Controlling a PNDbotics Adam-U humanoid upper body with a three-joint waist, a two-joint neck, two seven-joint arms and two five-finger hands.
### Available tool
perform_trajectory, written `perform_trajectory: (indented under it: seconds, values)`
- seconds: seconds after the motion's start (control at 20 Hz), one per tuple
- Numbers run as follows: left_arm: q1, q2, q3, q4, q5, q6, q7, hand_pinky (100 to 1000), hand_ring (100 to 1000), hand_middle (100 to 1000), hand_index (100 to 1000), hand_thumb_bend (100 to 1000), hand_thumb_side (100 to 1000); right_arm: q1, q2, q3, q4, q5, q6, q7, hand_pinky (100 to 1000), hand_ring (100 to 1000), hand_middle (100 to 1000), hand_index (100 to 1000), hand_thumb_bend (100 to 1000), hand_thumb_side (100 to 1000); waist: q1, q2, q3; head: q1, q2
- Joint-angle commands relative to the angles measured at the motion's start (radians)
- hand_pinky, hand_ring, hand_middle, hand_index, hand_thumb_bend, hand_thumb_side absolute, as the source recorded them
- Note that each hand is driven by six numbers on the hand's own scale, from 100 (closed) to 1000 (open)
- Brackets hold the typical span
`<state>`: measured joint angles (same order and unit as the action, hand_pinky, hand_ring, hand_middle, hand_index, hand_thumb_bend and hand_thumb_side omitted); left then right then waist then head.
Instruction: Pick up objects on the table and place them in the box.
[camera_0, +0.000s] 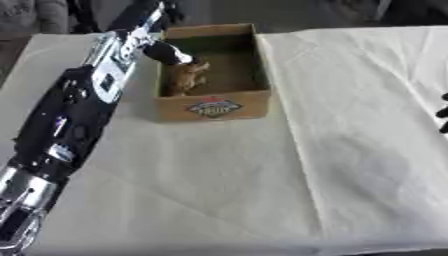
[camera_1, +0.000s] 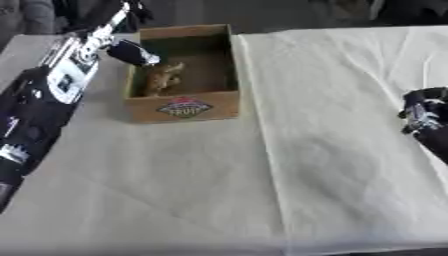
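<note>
A brown, lumpy object lies inside the open cardboard box at the far middle-left of the table. My left arm runs up the left side, and my left hand reaches over the box's left wall, its dark tip hanging above the brown object. It does not hold the object. My right hand rests idle at the right edge, open with relaxed fingers and nothing in it.
A white cloth with creases covers the table. The box has a coloured label on its near wall. Dark shapes stand beyond the table's far edge.
</note>
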<state>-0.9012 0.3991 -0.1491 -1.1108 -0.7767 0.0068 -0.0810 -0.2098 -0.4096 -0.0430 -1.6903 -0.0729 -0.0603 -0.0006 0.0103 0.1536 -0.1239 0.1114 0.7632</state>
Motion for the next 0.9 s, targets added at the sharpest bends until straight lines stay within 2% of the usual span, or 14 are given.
perform_trajectory:
  seconds: [0.05, 0.35, 0.9]
  values:
    - [0.03, 0.061, 0.037, -0.1, 0.055, -0.022, 0.054, 531, 538, 549, 694, 668, 271, -0.005, -0.013, -0.014, -0.019, -0.008, -0.003, -0.007, 383, 533, 600, 596, 100, 369, -0.004, -0.018, 0.007, -0.009, -0.007]
    - [0.196, 0.072, 0.079, -0.273, 0.161, -0.022, 0.16, 509, 520, 527, 676, 607, 257, -0.006, -0.014, -0.026, -0.022, -0.006, -0.003, -0.019, 383, 533, 600, 596, 100, 369, -0.011, -0.006, 0.03, -0.026, -0.014]
    - [0.482, 0.024, 0.09, -0.541, 0.338, 0.081, 0.309, 482, 497, 505, 660, 534, 256, -0.014, -0.011, -0.029, -0.026, -0.005, -0.003, -0.023, 383, 533, 601, 596, 100, 369, -0.018, 0.007, 0.03, -0.025, -0.02]
